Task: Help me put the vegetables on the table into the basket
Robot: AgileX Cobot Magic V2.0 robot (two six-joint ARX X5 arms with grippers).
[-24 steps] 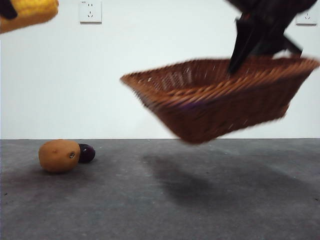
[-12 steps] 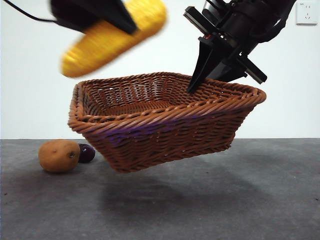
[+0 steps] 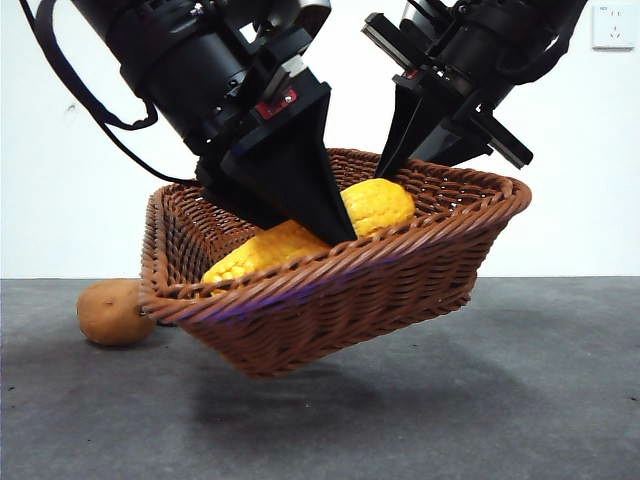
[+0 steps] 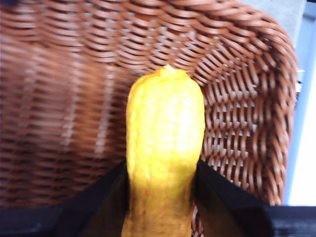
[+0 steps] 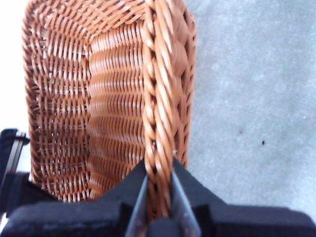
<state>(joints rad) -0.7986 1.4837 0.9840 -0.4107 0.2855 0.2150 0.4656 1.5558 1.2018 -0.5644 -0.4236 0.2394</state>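
Note:
My right gripper (image 3: 392,168) is shut on the braided rim of the woven basket (image 3: 330,300) and holds it tilted in the air above the table (image 3: 500,400). In the right wrist view, the rim runs between the jaws of the right gripper (image 5: 158,197), with the basket (image 5: 64,98) beyond them. My left gripper (image 3: 325,225) reaches into the basket, shut on the yellow corn cob (image 3: 375,205). The left wrist view shows the corn cob (image 4: 165,148) clamped in the left gripper (image 4: 160,197), close to the basket's inner wall (image 4: 64,98). A brown-orange potato (image 3: 108,312) lies on the table at the left.
Both dark arms fill the upper half of the front view. The basket's low side hangs just right of the potato. A wall socket (image 3: 612,25) sits at the top right. Bare grey table (image 5: 247,98) shows beside the basket.
The left gripper has brought the corn cob down from above the basket into it. The basket has moved to the left and now hides what lay behind the potato.

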